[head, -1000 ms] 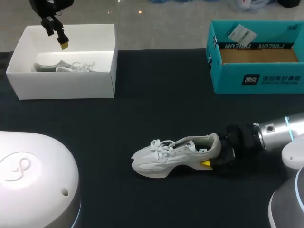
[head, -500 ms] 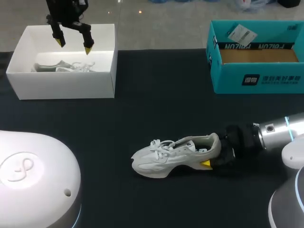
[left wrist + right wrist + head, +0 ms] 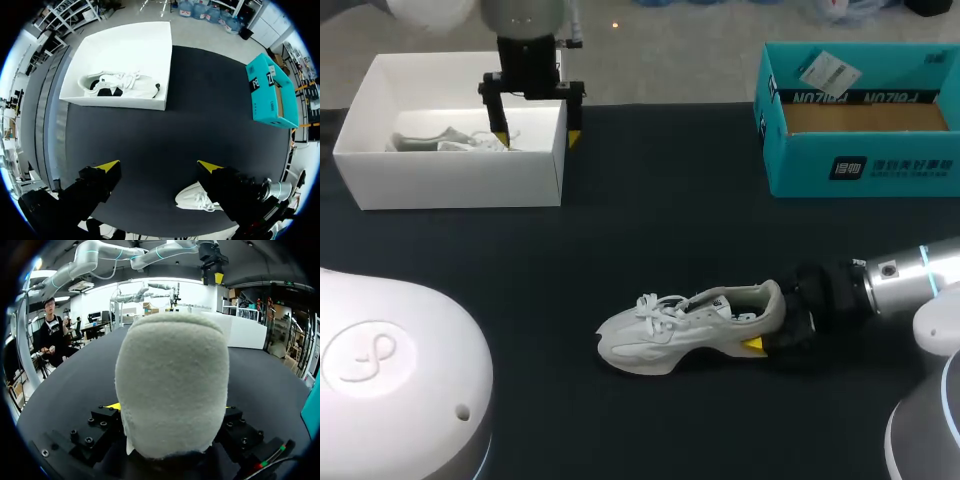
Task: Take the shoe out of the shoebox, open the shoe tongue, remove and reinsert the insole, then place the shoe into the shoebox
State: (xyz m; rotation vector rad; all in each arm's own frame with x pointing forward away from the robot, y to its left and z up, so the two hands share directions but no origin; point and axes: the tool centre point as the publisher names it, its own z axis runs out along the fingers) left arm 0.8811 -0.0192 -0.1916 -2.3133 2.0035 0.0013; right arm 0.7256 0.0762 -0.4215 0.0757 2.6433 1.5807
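Observation:
A white sneaker lies on its sole on the black table, toe pointing left; it also shows past my left gripper's right finger. My right gripper comes in from the right and is shut on the shoe's heel. In the right wrist view the heel fills the space between the two fingers of the right gripper. My left gripper hangs open and empty above the right wall of a white box. Seen from its wrist, the left gripper is high over the table.
A second pale shoe lies inside the white box at the back left. An open teal shoebox stands at the back right, its cardboard floor bare. My arms' white bases fill the front corners.
My left gripper has swung right from over the white box's back edge to its right wall, turning as it went. The right arm and the sneaker have not moved.

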